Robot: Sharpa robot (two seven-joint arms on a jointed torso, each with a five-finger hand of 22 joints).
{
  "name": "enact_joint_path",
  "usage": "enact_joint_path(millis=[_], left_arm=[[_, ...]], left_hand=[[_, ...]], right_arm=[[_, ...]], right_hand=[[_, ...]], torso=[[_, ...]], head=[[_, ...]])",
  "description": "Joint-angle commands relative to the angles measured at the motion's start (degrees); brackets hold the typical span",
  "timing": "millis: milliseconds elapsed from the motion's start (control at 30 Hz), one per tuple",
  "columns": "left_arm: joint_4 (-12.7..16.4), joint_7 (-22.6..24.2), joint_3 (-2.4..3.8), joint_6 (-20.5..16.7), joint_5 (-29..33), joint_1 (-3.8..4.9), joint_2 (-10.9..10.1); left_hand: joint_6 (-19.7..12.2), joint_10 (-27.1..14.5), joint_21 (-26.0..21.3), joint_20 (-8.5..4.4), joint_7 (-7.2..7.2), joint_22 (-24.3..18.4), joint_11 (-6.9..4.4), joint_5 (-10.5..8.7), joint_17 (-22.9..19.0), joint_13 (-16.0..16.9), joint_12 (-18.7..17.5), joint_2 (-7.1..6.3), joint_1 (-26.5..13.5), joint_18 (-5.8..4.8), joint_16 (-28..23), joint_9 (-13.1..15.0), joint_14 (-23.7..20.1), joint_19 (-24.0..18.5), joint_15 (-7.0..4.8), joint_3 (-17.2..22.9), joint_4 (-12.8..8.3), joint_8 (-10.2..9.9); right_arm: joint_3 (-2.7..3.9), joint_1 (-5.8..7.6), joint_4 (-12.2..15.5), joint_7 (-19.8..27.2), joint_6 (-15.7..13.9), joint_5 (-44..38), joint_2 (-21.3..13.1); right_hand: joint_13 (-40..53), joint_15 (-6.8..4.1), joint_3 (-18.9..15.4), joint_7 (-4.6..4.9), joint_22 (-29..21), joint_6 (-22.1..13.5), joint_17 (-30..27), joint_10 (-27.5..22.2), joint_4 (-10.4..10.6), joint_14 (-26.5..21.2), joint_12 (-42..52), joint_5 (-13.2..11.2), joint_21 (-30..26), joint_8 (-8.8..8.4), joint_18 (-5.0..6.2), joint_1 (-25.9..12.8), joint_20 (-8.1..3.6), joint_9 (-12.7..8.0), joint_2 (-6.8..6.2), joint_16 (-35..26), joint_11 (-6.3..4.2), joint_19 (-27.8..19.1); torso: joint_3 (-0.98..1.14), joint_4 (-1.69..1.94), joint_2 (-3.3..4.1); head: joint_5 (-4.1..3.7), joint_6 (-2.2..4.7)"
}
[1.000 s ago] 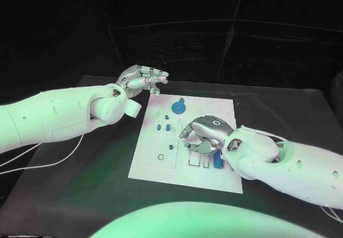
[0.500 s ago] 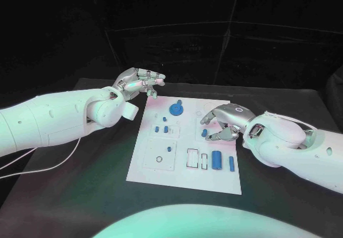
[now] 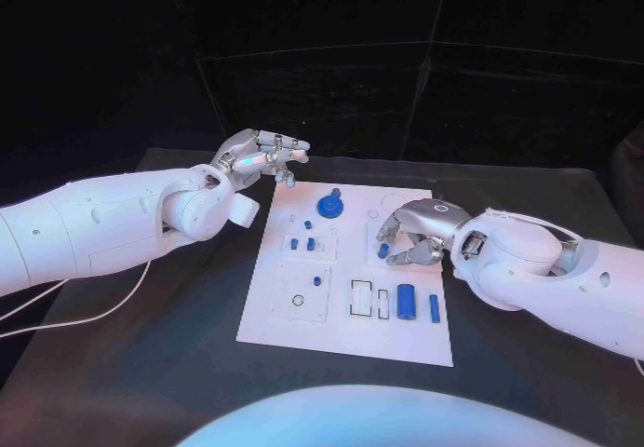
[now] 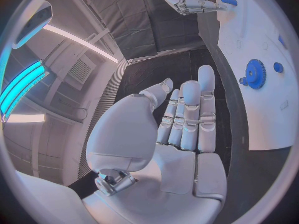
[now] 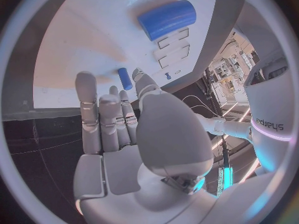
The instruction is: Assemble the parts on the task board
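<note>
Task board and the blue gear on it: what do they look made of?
Task board: looks like a rigid white plastic or coated sheet with a matte finish; it lies flat with crisp edges and printed outlines, and shows little glare. Blue gear: likely moulded or printed plastic; uniform saturated blue, soft sheen, with teeth visible round its rim in the left wrist view. Neither material can be confirmed by look alone.
</note>
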Motion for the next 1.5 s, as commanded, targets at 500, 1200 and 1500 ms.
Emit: enact_joint_path(millis=[500,1200,1500], left_arm=[[0.0,-0.01,0.05,0.81,0.29,0.08,0.01],[0.18,-0.14,0.05,0.92,0.29,0.08,-0.31],[0.09,-0.15,0.05,1.07,0.29,0.08,-0.32]], left_hand=[[-0.57,-0.34,-0.38,0.19,0.0,-0.07,-0.14,0.05,-0.06,0.05,0.27,-0.11,-0.64,0.78,0.17,-0.06,0.06,0.35,0.22,-0.04,0.28,0.34],[-0.7,-0.52,-0.47,0.22,0.03,-0.16,-0.11,0.05,0.02,0.06,0.45,-0.09,-0.75,0.78,0.37,-0.06,0.11,0.41,0.25,-0.11,0.32,0.4],[-0.72,-0.56,-0.49,0.23,0.03,-0.18,-0.11,0.05,-0.31,0.06,0.49,-0.08,-0.75,0.78,0.23,-0.06,-0.02,0.43,0.25,-0.12,0.32,0.42]], right_arm=[[0.0,0.1,-0.86,0.44,2.94,0.0,1.66],[0.01,0.07,0.45,1.44,-4.43,-1.49,0.42],[0.29,0.09,4.85,3.01,-8.52,2.04,-2.53]], right_hand=[[-0.23,-1.05,8.99,0.28,8.02,4.87,4.89,10.18,0.84,3.11,-4.96,-6.01,5.04,0.47,-1.35,1.4,-0.95,0.11,2.22,3.2,-1.06,4.72],[0.0,-1.35,29.83,0.48,11.13,9.72,7.3,17.52,-5.49,3.23,-12.52,-9.89,7.48,0.53,-1.73,0.08,-1.41,0.19,0.74,4.92,-1.35,5.25],[-0.05,-1.03,31.68,0.96,10.3,9.11,6.62,16.95,-6.35,3.0,-13.98,-9.2,7.1,0.09,-1.58,-1.47,-1.16,0.05,-0.31,4.37,-0.91,4.76]], torso=[[0.04,0.01,-0.02],[0.03,-0.06,-0.11],[-0.06,-0.01,-0.13]], head=[[-0.06,-0.53],[0.25,-0.53],[0.17,-0.37]])
